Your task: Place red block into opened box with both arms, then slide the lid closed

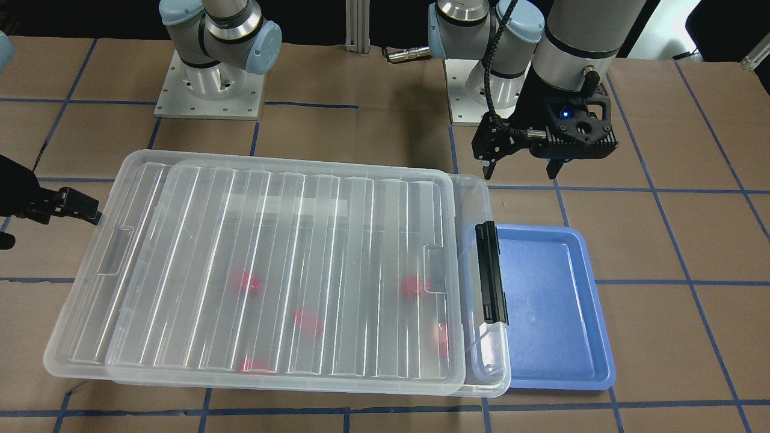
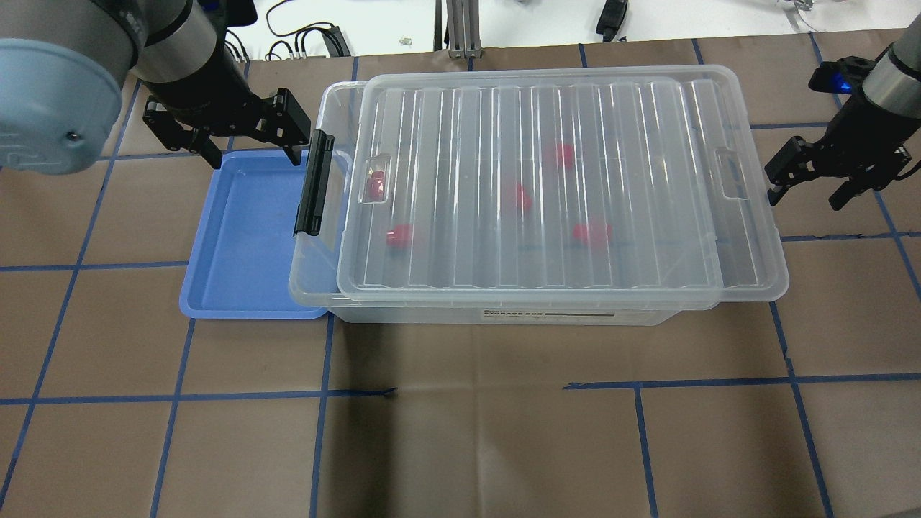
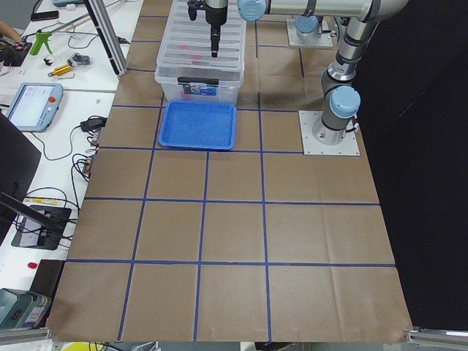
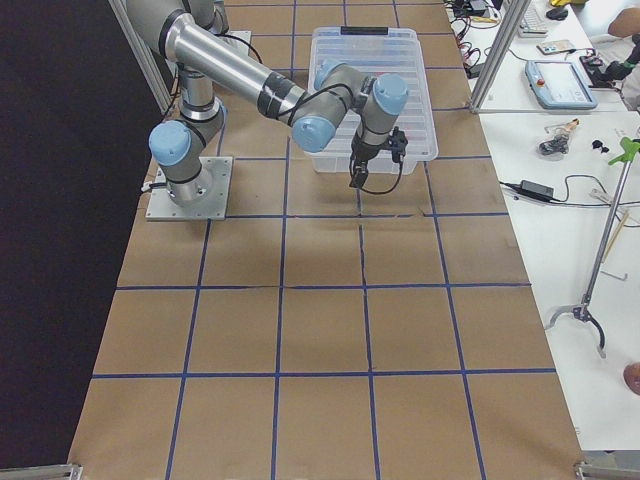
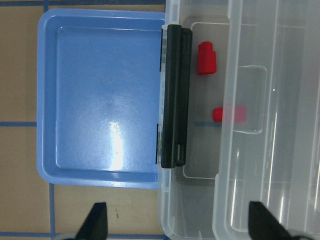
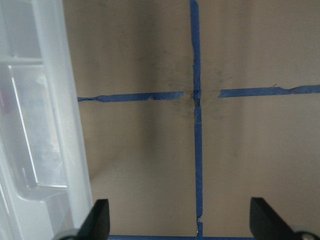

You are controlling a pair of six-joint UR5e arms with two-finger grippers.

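The clear box (image 2: pixel 504 314) lies across the table with its ridged lid (image 2: pixel 547 108) on top. The lid sits shifted toward my right side, which leaves a narrow gap at the black latch (image 2: pixel 314 183) end. Several red blocks show through the lid, among them one (image 2: pixel 376 185) at the gap and one (image 2: pixel 522 196) mid-box. My left gripper (image 2: pixel 253 147) hangs open and holds nothing, over the far edge of the blue tray beside the latch. My right gripper (image 2: pixel 806 196) is open and holds nothing, just off the box's opposite short end.
A blue tray (image 2: pixel 245 237) with nothing in it lies against the latch end of the box. Brown table covering with blue tape lines (image 2: pixel 460 392) surrounds everything. Both arm bases (image 1: pixel 207 90) stand behind the box.
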